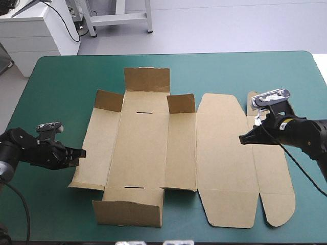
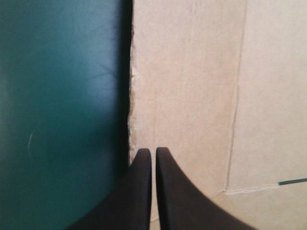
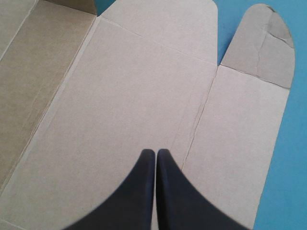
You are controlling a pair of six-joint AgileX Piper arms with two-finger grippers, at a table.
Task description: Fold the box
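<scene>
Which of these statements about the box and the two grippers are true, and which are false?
1. The box lies as a mostly flat brown sheet on the teal-green cover. True.
2. The right gripper has its fingers wide open. False: its fingers are shut, meeting in a point.
3. The left gripper is at the box's left edge. True.
4. The right gripper is beyond the box, over bare cover. False: it is over the box's right part.
5. The near flap lies flat. False: it stands raised.
</scene>
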